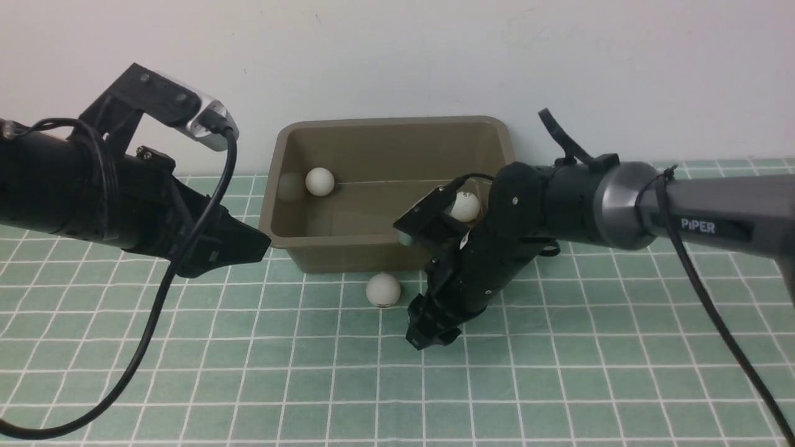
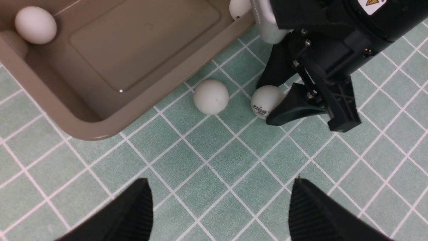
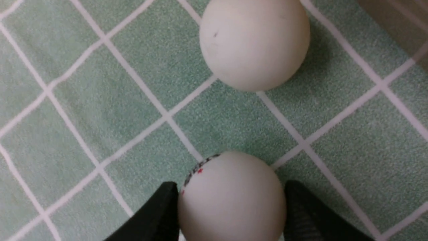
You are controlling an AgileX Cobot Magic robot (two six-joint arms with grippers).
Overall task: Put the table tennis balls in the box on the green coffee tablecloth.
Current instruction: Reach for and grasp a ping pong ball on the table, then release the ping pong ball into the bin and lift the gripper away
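Closest in the right wrist view, a marked ball [image 3: 232, 197] is gripped between the two black fingers [image 3: 157, 217] of the right gripper [image 3: 230, 184], which are pressed against its opposite sides. Red and dark print is seen on its surface, and it is seated on the green coffee tablecloth [image 1: 559, 372]. Just beyond it, separated from it by a short strip of cloth, a plain ball [image 3: 254, 43] is laid on the same cloth. It is close to the near long wall of the box [image 1: 348, 251], though whether the two touch cannot be told. From the front, the right gripper is pointed steeply down at the cloth and the marked ball is hidden behind it, while the plain ball is seen just to its left. The box is set at the far edge of the cloth, and two more balls are held inside it. A third ball [image 1: 319, 182] is found at its left end near the far wall, and a fourth ball [image 1: 464, 206] at its right end is partly covered by the camera mount [image 1: 425, 214] on the right arm. The left gripper [image 2: 220, 185] is held above the cloth, to the left of the box, with its fingers spread wide.
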